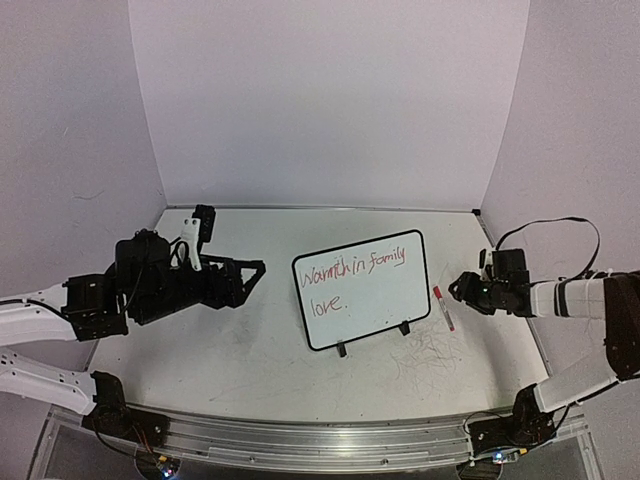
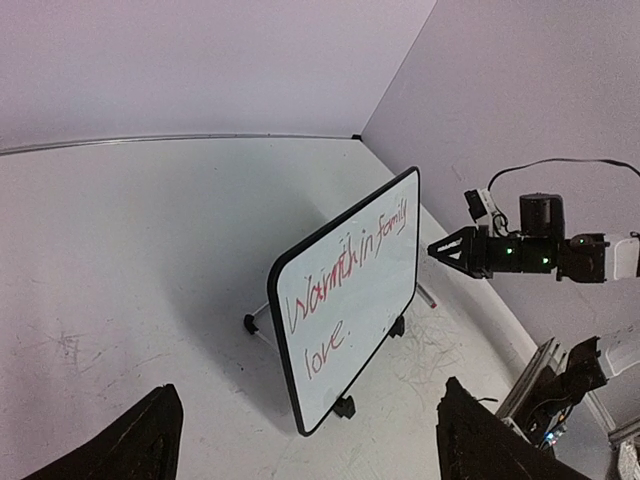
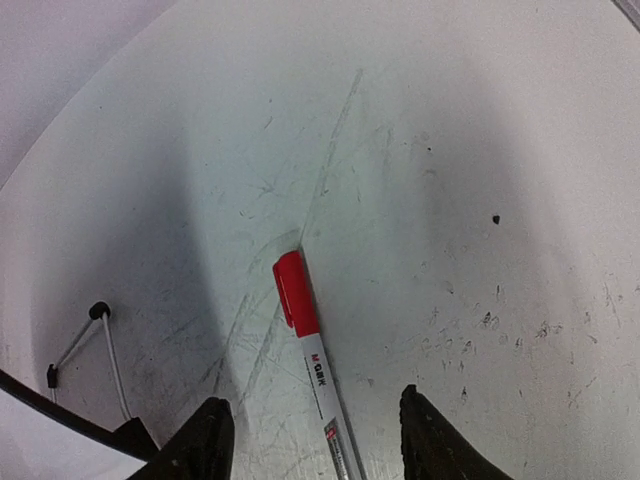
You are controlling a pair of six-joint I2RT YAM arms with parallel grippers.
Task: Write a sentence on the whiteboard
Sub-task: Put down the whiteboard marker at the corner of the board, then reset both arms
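From overhead, the whiteboard point(image 1: 362, 290) stands propped, the sentence point(image 1: 352, 275) in red across it; a red marker point(image 1: 443, 307) lies just right of it. Left wrist view: left gripper point(image 2: 310, 445), left of the whiteboard, gapes wide, empty. Right wrist view: right gripper point(image 3: 315, 440) stands parted either side of the marker, not touching it.

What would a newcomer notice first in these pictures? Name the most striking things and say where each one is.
The small whiteboard standing mid-table draws the eye, with the sentence in red handwriting across it in two lines. Just right of the board, a red-capped marker lies on the scuffed table, with the right pincer open close by.
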